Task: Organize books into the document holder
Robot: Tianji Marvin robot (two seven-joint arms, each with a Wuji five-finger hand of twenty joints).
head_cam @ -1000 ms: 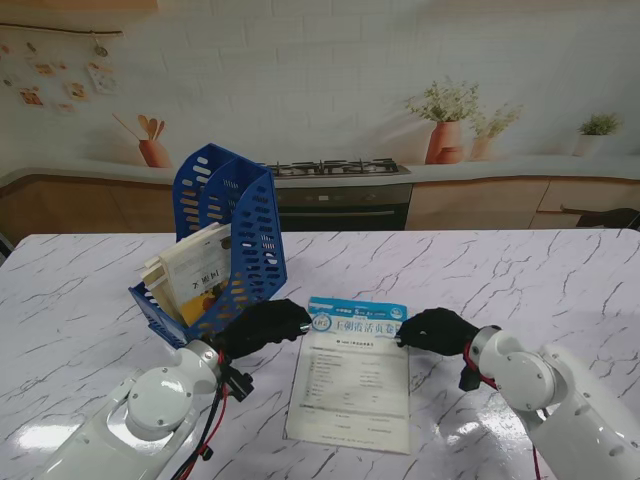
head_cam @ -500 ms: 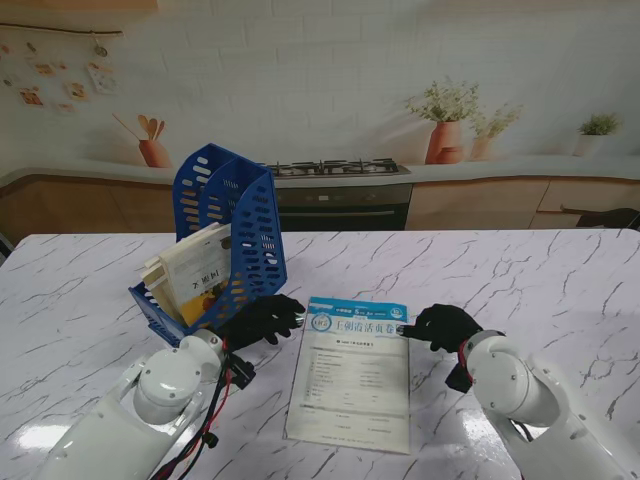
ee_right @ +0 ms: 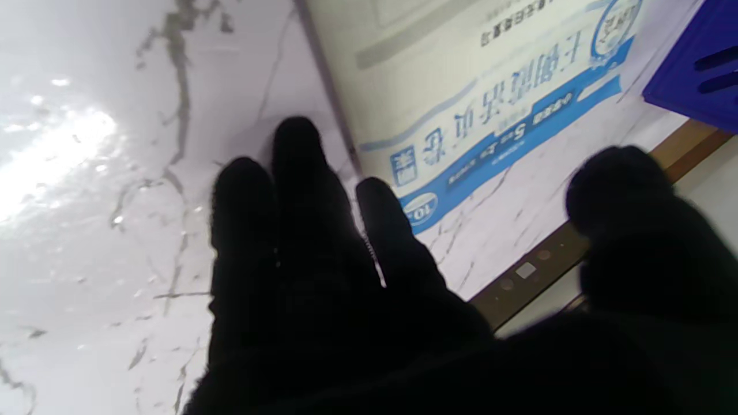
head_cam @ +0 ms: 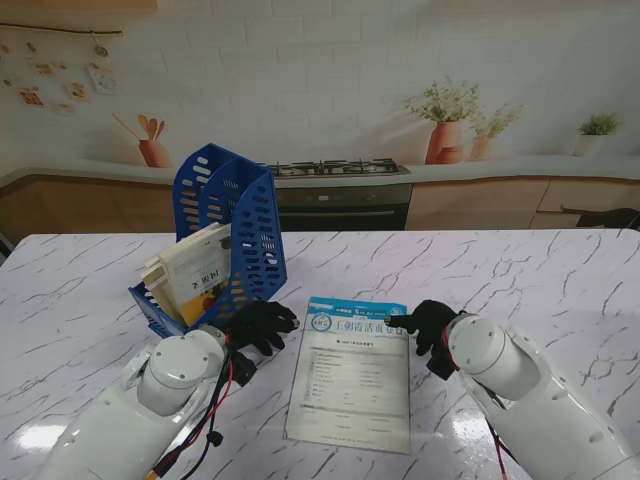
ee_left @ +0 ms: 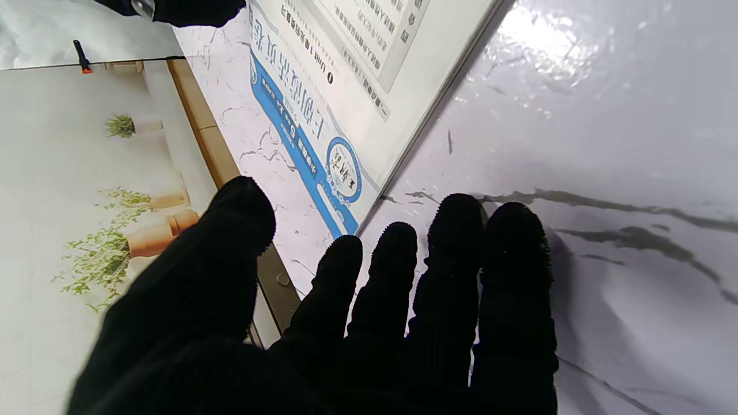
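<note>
Table (head_cam: pixel 520 270) marble, glossy; holder (head_cam: pixel 235 235) blue, perforated, just beyond my left hand (head_cam: pixel 258 325), books already leaning inside. Booklet (head_cam: pixel 352 375) flat between my hands, white with blue header band, far corners at my fingertips. Left hand has moved just off booklet's far left corner, right hand still at far right corner; likely regrasp, pickup not begun. Left hand spread, empty. Right hand (head_cam: pixel 425 322) fingers apart, holding nothing

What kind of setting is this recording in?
Probably a staged kitchen: the marble-patterned table stands before what looks like a printed backdrop with a stove, cabinets and potted plants. A blue document holder stands on the table.
</note>
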